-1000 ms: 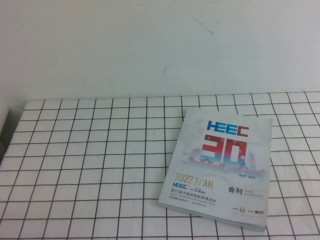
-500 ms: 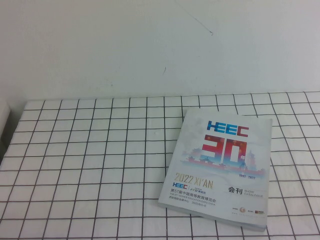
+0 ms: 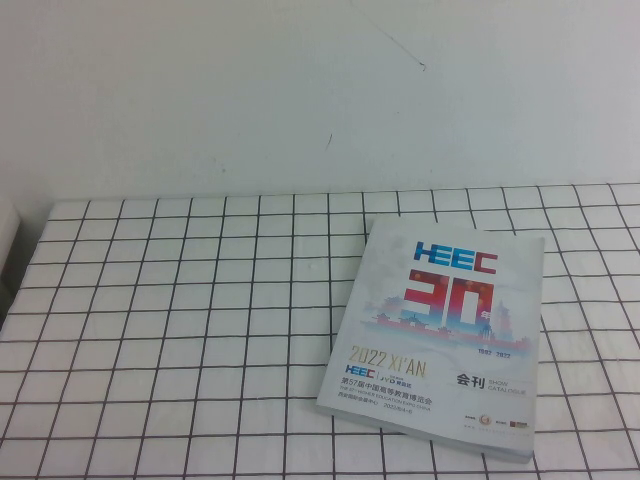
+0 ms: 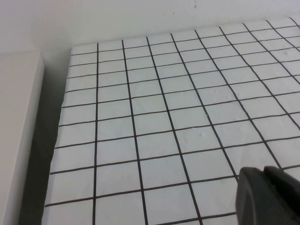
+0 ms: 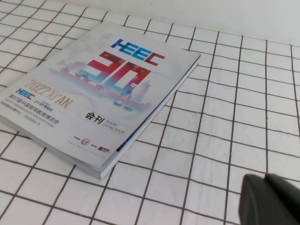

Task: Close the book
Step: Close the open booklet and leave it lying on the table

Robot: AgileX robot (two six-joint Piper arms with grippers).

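Book (image 3: 440, 340) lies flat and closed on the white tablecloth (image 3: 180, 330) with black grid lines, in the near right part of the table, front cover up with the print "HEEC 30". Its page edges show along one side in the right wrist view. Only a dark part of the left gripper (image 4: 269, 197) shows, over bare cloth near the table's left edge, and I cannot tell its state. The right gripper (image 5: 272, 199) hangs over the cloth, apart from the book; there too I cannot tell.

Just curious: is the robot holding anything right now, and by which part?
Nothing visibly: the book lies alone, closed; left pincer and right pincer hang clear above the cloth.
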